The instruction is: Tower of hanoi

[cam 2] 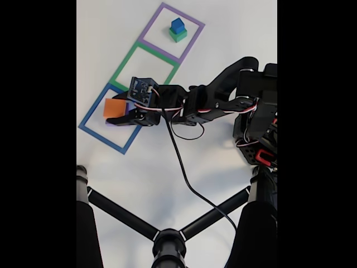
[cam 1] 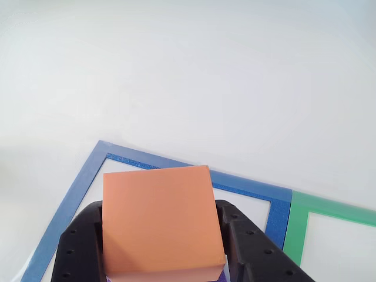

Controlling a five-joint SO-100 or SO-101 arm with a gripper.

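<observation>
An orange cube (cam 1: 158, 217) sits between the black fingers of my gripper (cam 1: 160, 207), which is shut on its two sides. A sliver of a purple block (cam 1: 222, 275) shows right beneath the orange cube. Both lie over the blue square frame (cam 1: 82, 182). In the fixed view the gripper (cam 2: 120, 110) reaches left with the orange cube (cam 2: 113, 107) inside the blue frame (cam 2: 101, 139). A small blue cube (cam 2: 177, 24) stands on a green cube (cam 2: 178, 36) in the purple frame (cam 2: 184, 14). Between the two lies the green frame (cam 2: 124, 65), with nothing in it.
The arm's base (cam 2: 256, 117) stands at the right of the white table. A black cable (cam 2: 184, 173) runs from the arm toward a black tripod (cam 2: 167, 243) at the bottom. The green frame (cam 1: 296, 223) adjoins the blue one in the other view.
</observation>
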